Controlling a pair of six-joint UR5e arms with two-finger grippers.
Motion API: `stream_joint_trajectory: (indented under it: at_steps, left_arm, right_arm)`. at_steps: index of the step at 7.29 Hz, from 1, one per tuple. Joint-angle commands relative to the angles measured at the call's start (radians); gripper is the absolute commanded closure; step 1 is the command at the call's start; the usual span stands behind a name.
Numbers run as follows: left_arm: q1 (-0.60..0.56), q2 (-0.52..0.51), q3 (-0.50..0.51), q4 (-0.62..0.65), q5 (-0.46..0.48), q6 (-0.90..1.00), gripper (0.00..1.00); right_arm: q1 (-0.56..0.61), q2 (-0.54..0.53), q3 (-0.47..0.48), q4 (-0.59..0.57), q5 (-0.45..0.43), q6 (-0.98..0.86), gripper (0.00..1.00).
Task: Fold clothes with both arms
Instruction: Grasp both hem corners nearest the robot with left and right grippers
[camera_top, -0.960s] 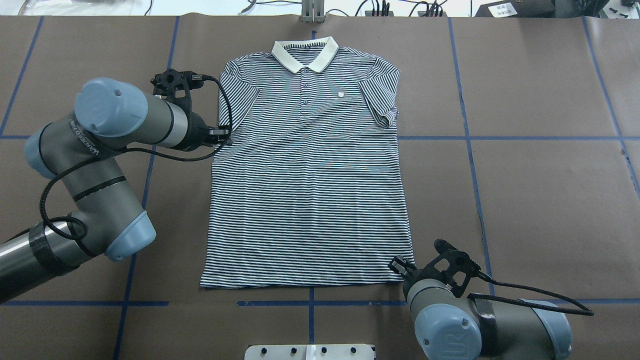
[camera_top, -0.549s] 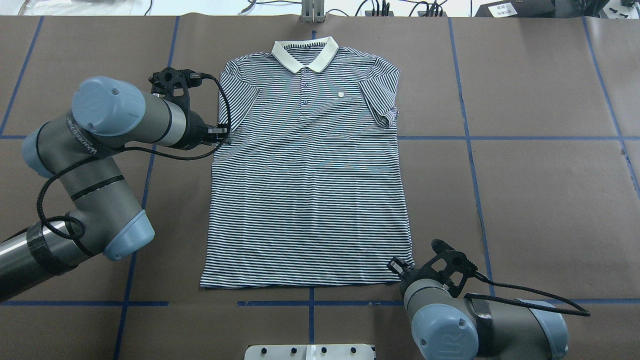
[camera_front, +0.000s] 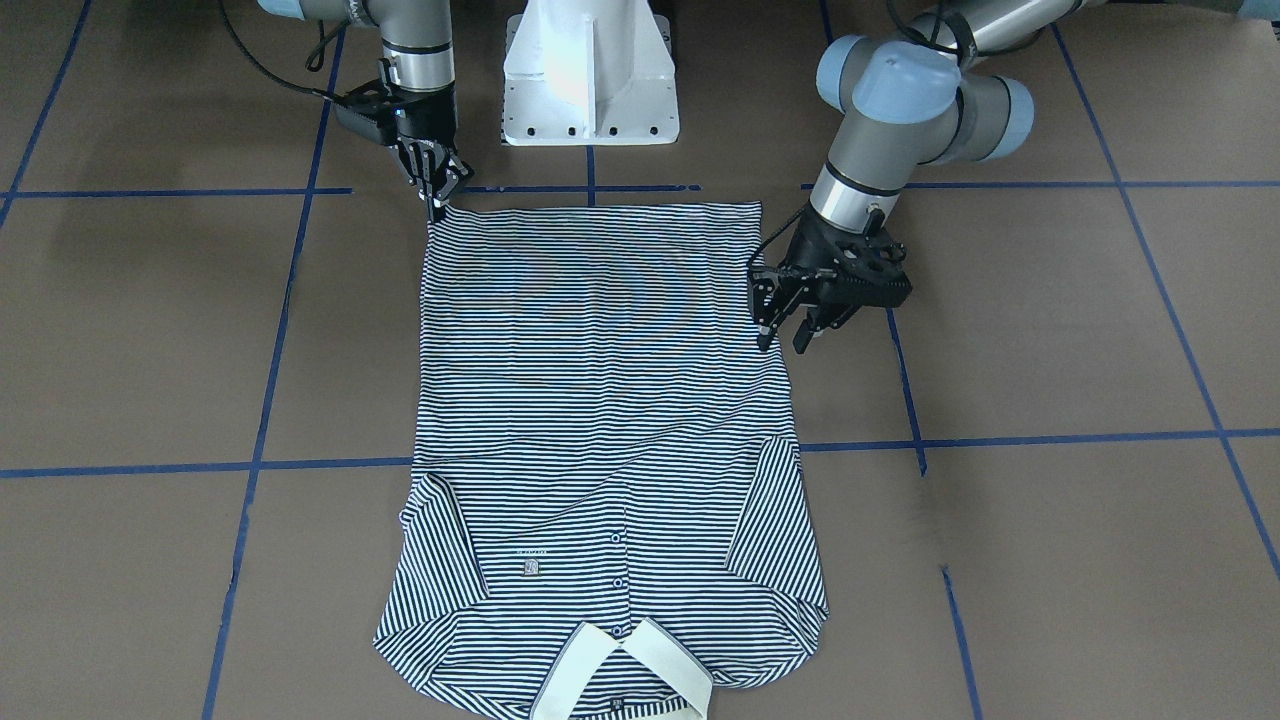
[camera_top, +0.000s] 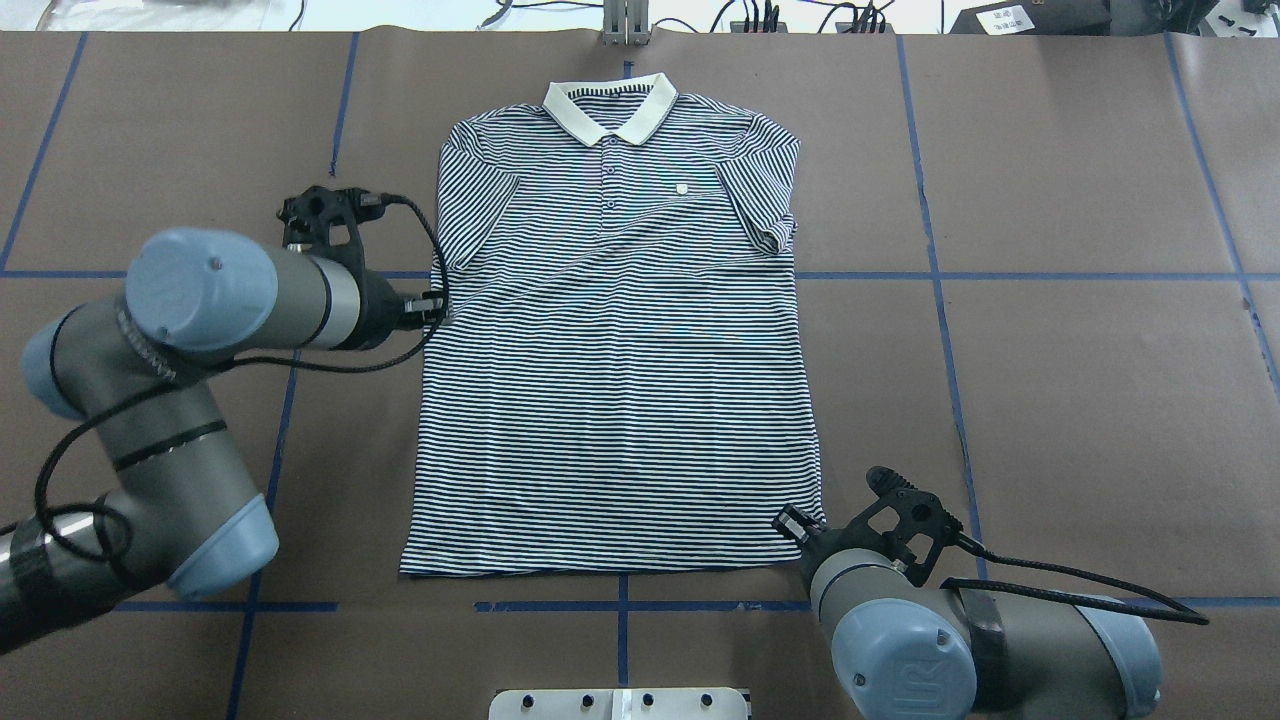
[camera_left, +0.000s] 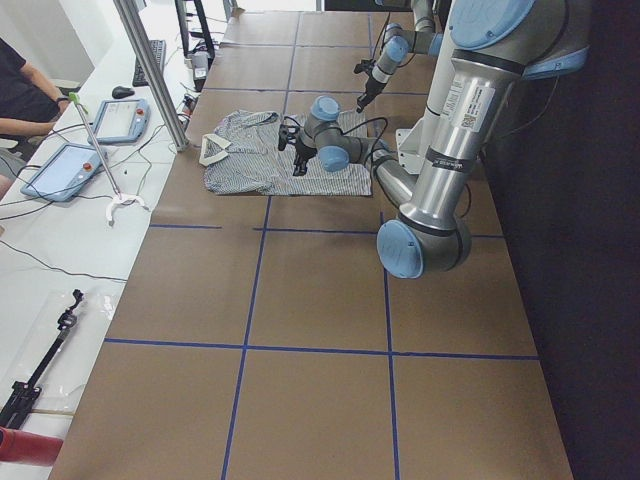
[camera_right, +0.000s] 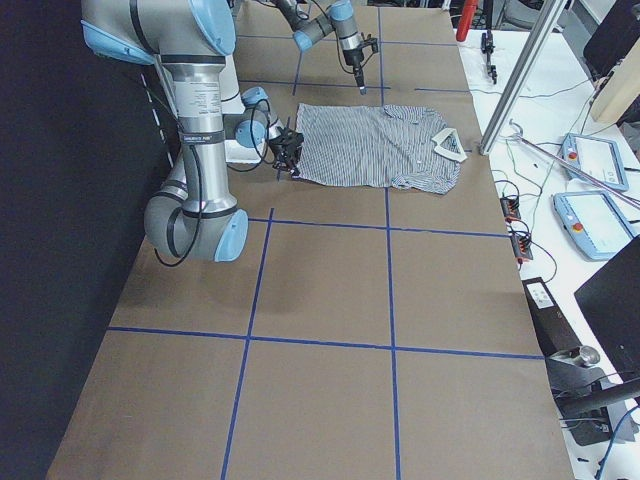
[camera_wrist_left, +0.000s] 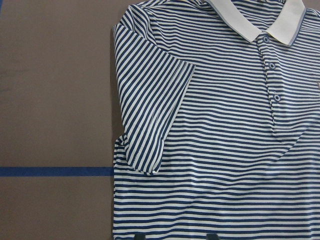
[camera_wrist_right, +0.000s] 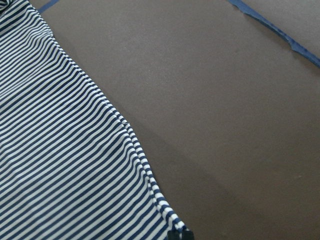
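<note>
the polo shirt (camera_top: 620, 380) lies flat, front up, on the brown surface (camera_top: 1080, 400), hem beside the white base (camera_front: 590, 70), collar (camera_top: 610, 105) farthest from it. it looks soft and light and will likely sag, so pinch corners. left fingers (camera_front: 766, 322) are spread and empty at its side edge. right fingers (camera_front: 432, 185) are nearly together at the hem corner by the base; whether they grip it i cannot tell.
</note>
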Motion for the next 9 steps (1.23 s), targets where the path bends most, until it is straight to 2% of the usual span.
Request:
stream_joint_trajectory:
  at_steps: [1,2,3,7,8,9]
  left_arm:
    - [0.170,0.157,-0.164,0.021,0.085,-0.158,0.46]
    - [0.286,0.172,-0.184,0.074,0.121,-0.266,0.46]
    - [0.355,0.174,-0.190,0.110,0.159,-0.307,0.46]
    - [0.402,0.209,-0.181,0.113,0.161,-0.333,0.46]
    - [0.402,0.209,-0.183,0.113,0.161,-0.333,0.52]
    - [0.404,0.211,-0.181,0.113,0.161,-0.333,0.71]
  right_arm:
    - [0.001,-0.005,0.022,-0.016,0.001,-0.002,1.00]
    - [0.001,-0.006,0.019,-0.016,0.001,-0.002,1.00]
    - [0.001,-0.006,0.020,-0.016,0.001,-0.002,1.00]
    - [-0.001,-0.005,0.023,-0.016,0.001,-0.002,1.00]
    - [-0.001,-0.003,0.023,-0.016,0.001,-0.002,1.00]
    - [-0.001,-0.006,0.023,-0.016,0.001,-0.002,1.00]
